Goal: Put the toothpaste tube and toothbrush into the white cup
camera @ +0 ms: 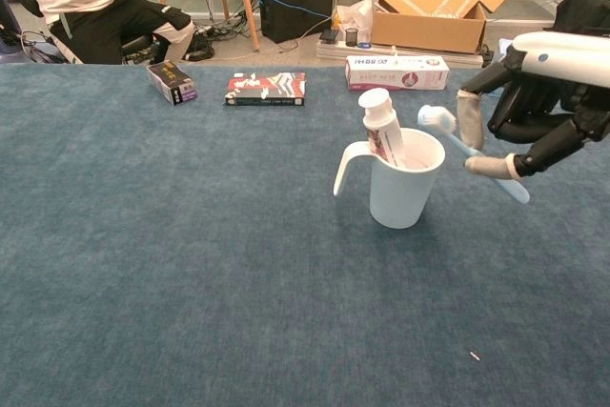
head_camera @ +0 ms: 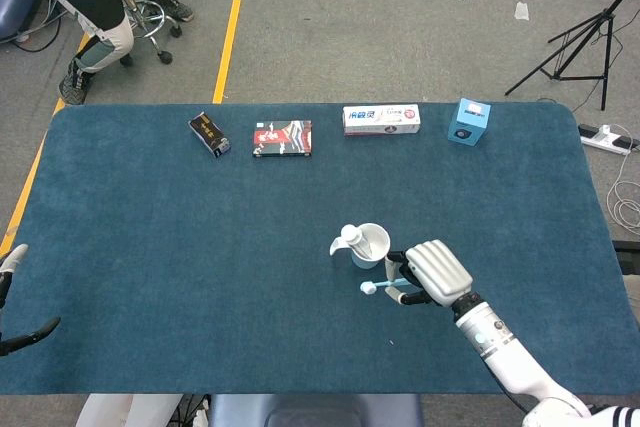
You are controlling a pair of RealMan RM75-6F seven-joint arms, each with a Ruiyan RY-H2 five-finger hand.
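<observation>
The white cup with a handle stands mid-table, and the toothpaste tube leans upright inside it, cap up. My right hand hovers just right of the cup and pinches the light-blue toothbrush. The brush is tilted, its white head raised near the cup's rim on the right side. My left hand shows only as a sliver at the far left edge of the head view, and it holds nothing.
Along the far edge of the blue table lie a small dark box, a red and black book, a toothpaste carton and a blue box. A tiny white scrap lies near the front right.
</observation>
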